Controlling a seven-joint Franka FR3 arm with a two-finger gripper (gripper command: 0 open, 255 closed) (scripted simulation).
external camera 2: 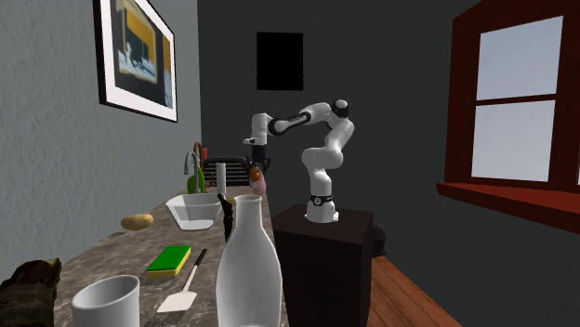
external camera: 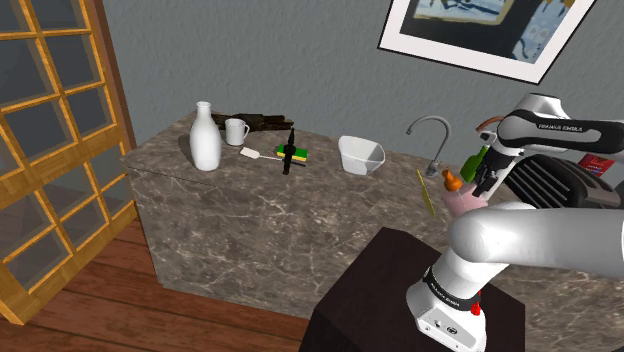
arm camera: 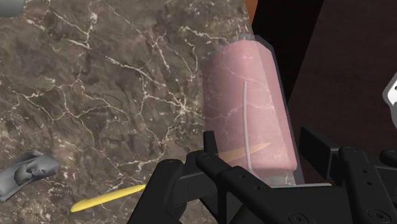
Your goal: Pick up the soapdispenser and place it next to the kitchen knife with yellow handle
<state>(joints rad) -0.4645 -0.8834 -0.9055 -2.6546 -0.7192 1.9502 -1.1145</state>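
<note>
On the marble bench (external camera: pixel 300 215) the yellow-handled knife (external camera: pixel 427 193) lies flat. Just right of it in the shoulder view, the soap dispenser (external camera: pixel 462 203) hangs above the bench, likely held ready to be lowered beside the knife. It has a translucent pink body and an orange pump. The end effector (arm camera: pixel 261 153) pinches it.

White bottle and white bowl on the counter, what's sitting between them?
Shoulder view: a white mug, a white spatula, a green-and-yellow sponge and a slim dark bottle lie between the white bottle and bowl.
</note>
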